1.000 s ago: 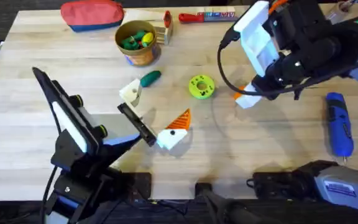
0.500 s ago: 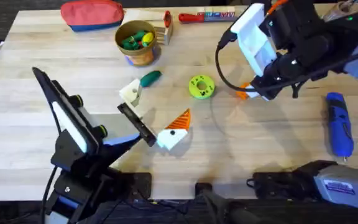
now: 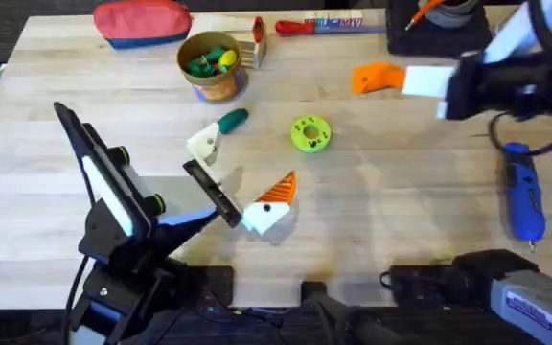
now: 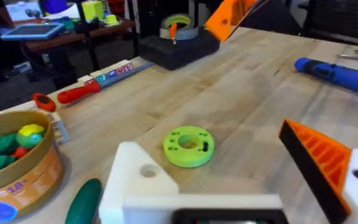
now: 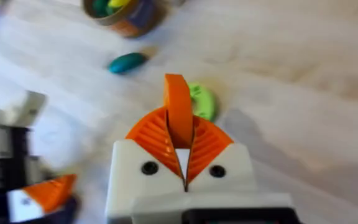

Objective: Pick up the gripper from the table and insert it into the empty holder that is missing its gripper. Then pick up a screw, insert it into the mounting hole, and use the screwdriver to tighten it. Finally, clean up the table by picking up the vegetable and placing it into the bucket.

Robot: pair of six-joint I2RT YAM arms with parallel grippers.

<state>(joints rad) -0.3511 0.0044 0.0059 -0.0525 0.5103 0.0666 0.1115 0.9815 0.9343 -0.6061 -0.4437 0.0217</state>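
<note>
Wedge: orange gripper [image 5: 179,109] pinched upright in right tool [image 5: 183,165], bare white holder [image 3: 202,143] on gaping left tool [image 3: 230,182] far leftward, across worktop [image 3: 401,211].

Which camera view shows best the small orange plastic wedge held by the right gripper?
The right wrist view: the orange plastic wedge stands clamped between the right gripper pads. Overhead shows it sideways and small. The left wrist view catches a corner.
</note>
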